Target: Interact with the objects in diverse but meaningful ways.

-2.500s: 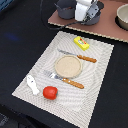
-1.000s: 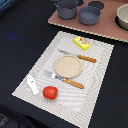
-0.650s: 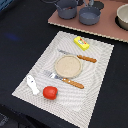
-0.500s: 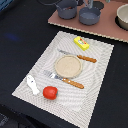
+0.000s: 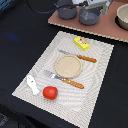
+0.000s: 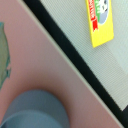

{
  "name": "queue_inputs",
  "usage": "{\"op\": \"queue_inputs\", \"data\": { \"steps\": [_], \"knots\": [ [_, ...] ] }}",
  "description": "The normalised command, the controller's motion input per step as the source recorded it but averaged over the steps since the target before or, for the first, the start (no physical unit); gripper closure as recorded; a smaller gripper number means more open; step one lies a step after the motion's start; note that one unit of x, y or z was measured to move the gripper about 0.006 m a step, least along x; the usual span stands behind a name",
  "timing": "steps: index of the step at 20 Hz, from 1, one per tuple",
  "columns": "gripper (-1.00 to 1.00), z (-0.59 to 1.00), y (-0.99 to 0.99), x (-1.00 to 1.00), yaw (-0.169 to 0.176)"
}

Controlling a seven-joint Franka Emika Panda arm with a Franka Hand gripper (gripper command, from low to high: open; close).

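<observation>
Looks barely started: tomato (image 5: 49,92) and fish (image 5: 32,84) sit near the table's (image 5: 20,35) front edge, packet (image 5: 82,43) mid-table, pot (image 5: 90,15) at the back. Claw (image 5: 98,6) hovers there; can't tell its opening.

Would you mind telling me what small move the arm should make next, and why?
Probably a shift toward the yellow packet: the wrist view shows the grey pot right beneath the camera on the pink board, while the yellow packet lies off on the placemat.

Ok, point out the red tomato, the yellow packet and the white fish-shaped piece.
Red tomato (image 5: 49,92), exterior view, middle of its top.
Yellow packet with red marks (image 5: 82,43), exterior view, centre of its face.
White fish-shaped piece (image 5: 33,84), exterior view, mid-body.
</observation>
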Motion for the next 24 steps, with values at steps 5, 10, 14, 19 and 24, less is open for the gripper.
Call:
{"op": "queue_inputs", "data": {
  "steps": [5,10,14,19,24],
  "knots": [
    [-1.0,-0.46,-0.39,0.1,0.001],
    [-1.0,-0.48,-0.02,-0.03,0.024],
    [-1.0,-0.44,0.04,-0.18,0.038],
    [-1.0,-0.35,0.05,-0.19,0.037],
    [-1.0,-0.33,0.0,-0.09,0.029]
  ]
}}
